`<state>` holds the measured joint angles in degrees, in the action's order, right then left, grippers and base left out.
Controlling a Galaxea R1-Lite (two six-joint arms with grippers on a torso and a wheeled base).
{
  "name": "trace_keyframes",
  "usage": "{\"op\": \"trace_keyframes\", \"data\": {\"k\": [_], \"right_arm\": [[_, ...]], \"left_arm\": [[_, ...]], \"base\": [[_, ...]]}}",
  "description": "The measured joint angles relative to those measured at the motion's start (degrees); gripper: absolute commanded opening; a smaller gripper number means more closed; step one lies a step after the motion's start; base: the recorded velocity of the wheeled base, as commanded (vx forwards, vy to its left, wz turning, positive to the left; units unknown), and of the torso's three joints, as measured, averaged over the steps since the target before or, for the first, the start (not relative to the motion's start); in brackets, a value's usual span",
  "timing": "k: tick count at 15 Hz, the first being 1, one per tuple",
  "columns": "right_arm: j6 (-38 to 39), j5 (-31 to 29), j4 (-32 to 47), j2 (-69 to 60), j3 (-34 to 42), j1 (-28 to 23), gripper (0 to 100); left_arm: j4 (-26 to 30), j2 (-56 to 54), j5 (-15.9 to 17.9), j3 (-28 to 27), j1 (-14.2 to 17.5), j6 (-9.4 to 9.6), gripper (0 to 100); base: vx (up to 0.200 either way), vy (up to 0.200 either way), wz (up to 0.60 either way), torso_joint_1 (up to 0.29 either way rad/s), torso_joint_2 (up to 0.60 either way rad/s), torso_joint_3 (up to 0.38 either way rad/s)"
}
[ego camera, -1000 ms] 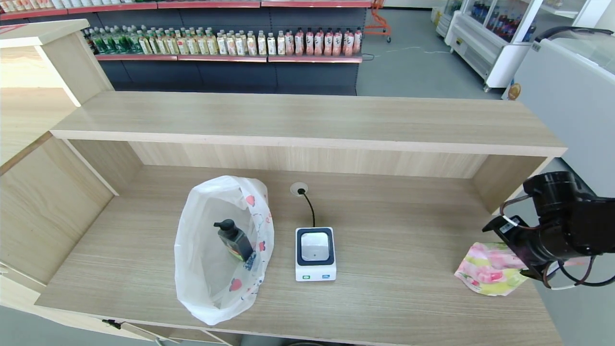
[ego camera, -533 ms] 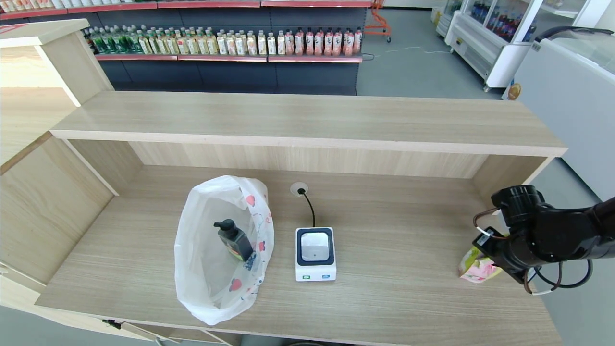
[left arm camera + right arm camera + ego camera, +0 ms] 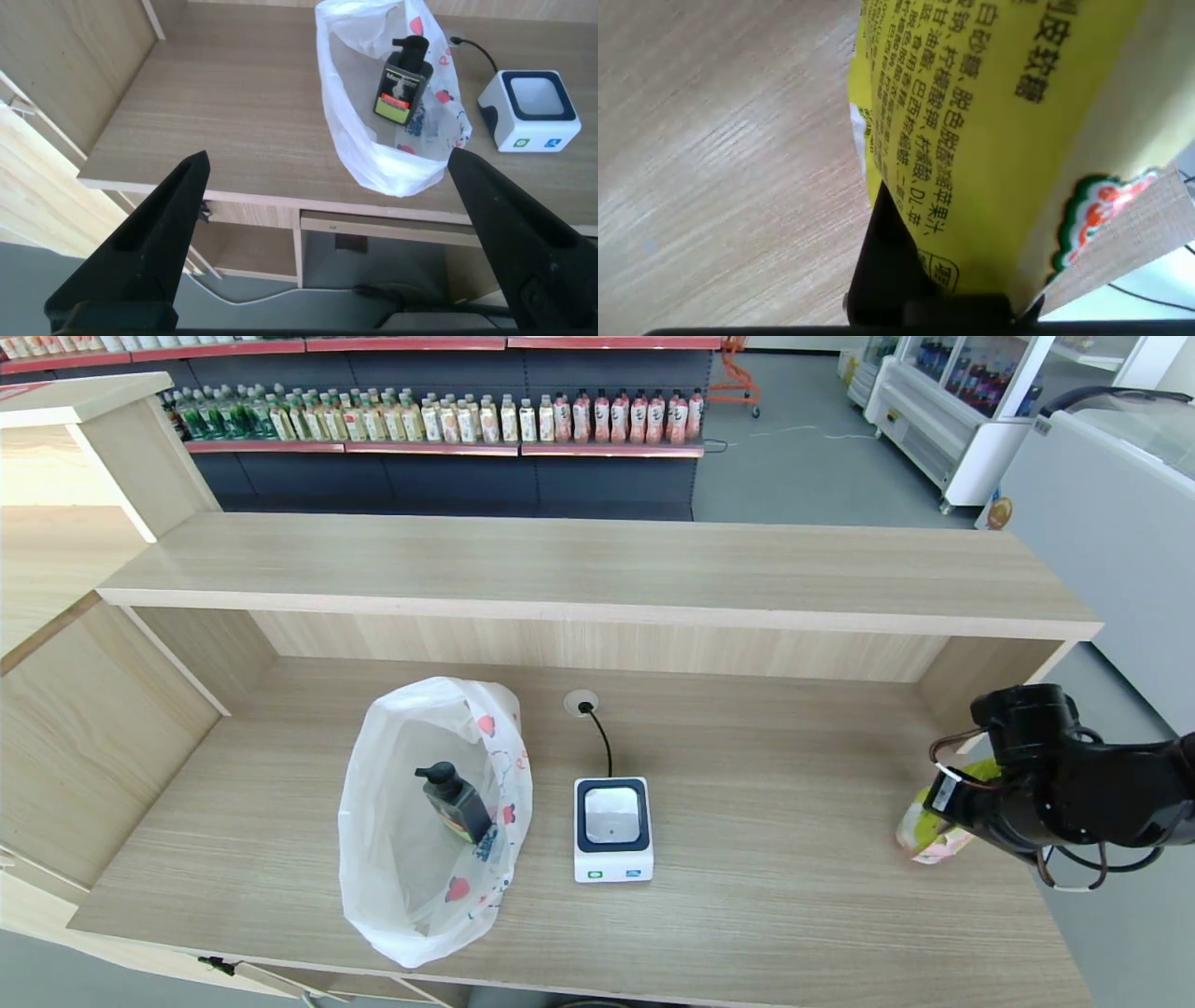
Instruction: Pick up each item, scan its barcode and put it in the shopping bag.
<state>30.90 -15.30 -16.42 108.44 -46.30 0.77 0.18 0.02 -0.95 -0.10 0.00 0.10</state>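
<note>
A snack pouch (image 3: pixel 926 840), pink on one face and yellow with print on the other (image 3: pixel 990 121), stands raised on edge at the counter's right end. My right gripper (image 3: pixel 952 807) is shut on it; one black finger (image 3: pixel 895 257) presses its yellow face. The white shopping bag (image 3: pixel 411 859) lies open left of centre with a dark pump bottle (image 3: pixel 456 801) inside. The white barcode scanner (image 3: pixel 612 828) sits beside the bag. My left gripper (image 3: pixel 322 243) hangs open in front of and above the counter's front edge, looking at the bag (image 3: pixel 360 159), the bottle (image 3: pixel 402 79) and the scanner (image 3: pixel 523 110).
The scanner's black cable (image 3: pixel 597 737) runs back to a grommet hole (image 3: pixel 581 702). A raised wooden ledge (image 3: pixel 597 565) walls the counter's far side, and side panels (image 3: pixel 103 728) close both ends. Store shelves with bottles (image 3: pixel 439 420) stand behind.
My right arm swung in over the pouch and closed on it. The pouch went from lying flat to raised on edge, showing its yellow side. Bag, bottle and scanner stayed put.
</note>
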Motion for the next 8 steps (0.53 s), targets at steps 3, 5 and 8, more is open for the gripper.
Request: {"op": "trace_keyframes", "data": {"k": [3, 5, 8], "right_arm": [[-14.7, 19.7, -6.3, -6.1, 3.1, 0.6, 0], [-29.4, 39.2, -11.6, -10.9, 8.2, 0.7, 0], [-57.3, 70.1, -15.0, -15.5, 14.6, -1.0, 0]], "left_arm": [[0.0, 0.0, 0.0, 0.0, 0.0, 0.00, 100], [0.0, 0.0, 0.0, 0.0, 0.0, -0.02, 100], [0.0, 0.0, 0.0, 0.0, 0.0, 0.00, 100]], "base": [[0.000, 0.000, 0.00, 0.000, 0.00, 0.000], [0.000, 0.000, 0.00, 0.000, 0.00, 0.000], [0.000, 0.000, 0.00, 0.000, 0.00, 0.000]]}}
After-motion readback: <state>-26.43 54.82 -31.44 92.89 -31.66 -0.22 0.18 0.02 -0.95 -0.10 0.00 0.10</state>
